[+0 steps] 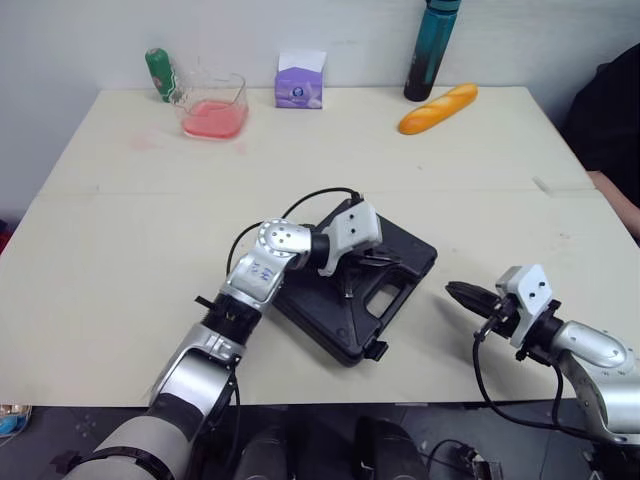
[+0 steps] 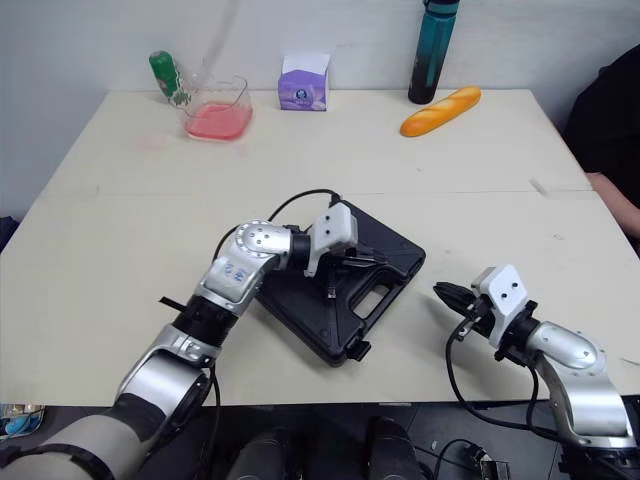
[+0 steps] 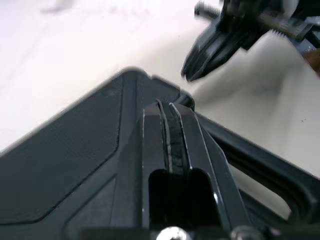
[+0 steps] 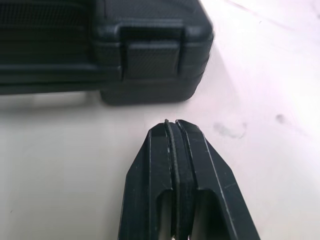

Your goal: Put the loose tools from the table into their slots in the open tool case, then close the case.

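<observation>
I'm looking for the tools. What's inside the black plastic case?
The black plastic tool case is closed, so its inside is hidden. The left gripper is moving above its lid.

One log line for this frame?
tool case: closed | left claw: shut, over case | right claw: shut, beside case, apart

A: What surface is this?
B: A pale beige table [image 1: 450, 200].
A: What lies on it?
B: Near the front edge, a closed black tool case [image 2: 320, 320]. Along the far edge, a green bottle [image 1: 160, 74] just beside a clear container [image 1: 212, 110] with pink contents, a purple box [image 1: 300, 80], an upright teal bottle [image 1: 430, 50] and a bread loaf [image 1: 437, 108].
</observation>
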Controlling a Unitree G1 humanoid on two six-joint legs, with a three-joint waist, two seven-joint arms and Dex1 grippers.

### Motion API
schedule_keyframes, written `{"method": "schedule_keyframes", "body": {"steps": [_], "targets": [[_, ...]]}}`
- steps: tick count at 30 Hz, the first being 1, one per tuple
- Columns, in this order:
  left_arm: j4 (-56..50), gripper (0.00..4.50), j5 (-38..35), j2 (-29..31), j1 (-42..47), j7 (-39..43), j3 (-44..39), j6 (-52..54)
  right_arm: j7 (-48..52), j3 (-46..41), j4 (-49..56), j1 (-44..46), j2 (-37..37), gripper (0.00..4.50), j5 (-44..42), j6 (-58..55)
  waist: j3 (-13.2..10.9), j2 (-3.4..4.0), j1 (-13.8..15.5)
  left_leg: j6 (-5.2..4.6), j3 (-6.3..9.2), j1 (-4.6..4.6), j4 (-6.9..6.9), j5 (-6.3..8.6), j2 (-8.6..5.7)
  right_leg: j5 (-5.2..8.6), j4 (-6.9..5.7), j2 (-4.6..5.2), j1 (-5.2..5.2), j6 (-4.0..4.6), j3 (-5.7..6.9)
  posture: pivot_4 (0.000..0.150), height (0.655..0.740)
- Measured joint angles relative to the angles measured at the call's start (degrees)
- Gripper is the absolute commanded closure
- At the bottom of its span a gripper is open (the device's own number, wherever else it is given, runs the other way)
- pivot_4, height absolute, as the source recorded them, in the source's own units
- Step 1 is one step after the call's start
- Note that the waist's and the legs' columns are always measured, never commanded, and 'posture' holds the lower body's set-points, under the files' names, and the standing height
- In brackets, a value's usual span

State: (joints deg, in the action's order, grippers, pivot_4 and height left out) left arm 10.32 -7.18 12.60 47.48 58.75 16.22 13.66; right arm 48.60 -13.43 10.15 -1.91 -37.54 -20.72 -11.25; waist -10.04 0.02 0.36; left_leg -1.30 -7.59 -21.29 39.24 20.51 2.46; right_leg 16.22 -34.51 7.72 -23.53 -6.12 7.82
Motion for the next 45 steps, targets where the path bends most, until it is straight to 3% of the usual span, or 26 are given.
{"method": "schedule_keyframes", "body": {"steps": [9, 13, 24, 45], "targets": [[-21.36, 4.50, -7.98, 11.32, -13.14, 6.29, -1.74, 3.02, 3.91, 1.97, 5.55, -8.53, 0.71, 4.42, -1.49, 2.39, -0.04, -0.01, 0.82, -0.05, -0.05, 0.08, 0.01, -0.05, 0.00, -0.06, 0.05, -0.04, 0.03, -0.12, -0.17, 0.150, 0.7400], [-25.18, 4.50, -8.21, 13.48, -17.46, 6.05, -1.31, 3.98, 6.01, 4.94, 5.78, -9.67, 1.32, 4.42, -1.24, 4.37, -0.06, -0.02, 1.02, -0.13, -0.07, 0.11, 0.13, -0.07, -0.11, -0.09, 0.11, 0.09, 0.03, -0.10, -0.25, 0.150, 0.7400], [-26.13, 4.50, -4.90, 15.27, -20.58, 3.18, 4.32, 4.27, 10.25, 9.82, 8.01, -10.32, -0.17, 4.42, -2.35, 3.43, -0.07, -0.03, 0.93, -0.08, -0.06, 0.13, 0.15, -0.11, -0.03, -0.11, 0.01, 0.02, 0.00, 0.00, -0.24, 0.150, 0.7400], [-28.99, 4.50, -3.99, 20.09, -21.93, -2.22, 5.10, 8.40, 9.09, 18.11, 8.04, -3.78, 1.88, 4.42, -0.69, 3.43, 0.21, -0.06, 1.01, -0.07, -0.01, 0.29, 0.47, -0.09, 0.10, -0.12, -0.27, 0.04, 0.15, 0.16, -0.23, 0.150, 0.7400]]}}
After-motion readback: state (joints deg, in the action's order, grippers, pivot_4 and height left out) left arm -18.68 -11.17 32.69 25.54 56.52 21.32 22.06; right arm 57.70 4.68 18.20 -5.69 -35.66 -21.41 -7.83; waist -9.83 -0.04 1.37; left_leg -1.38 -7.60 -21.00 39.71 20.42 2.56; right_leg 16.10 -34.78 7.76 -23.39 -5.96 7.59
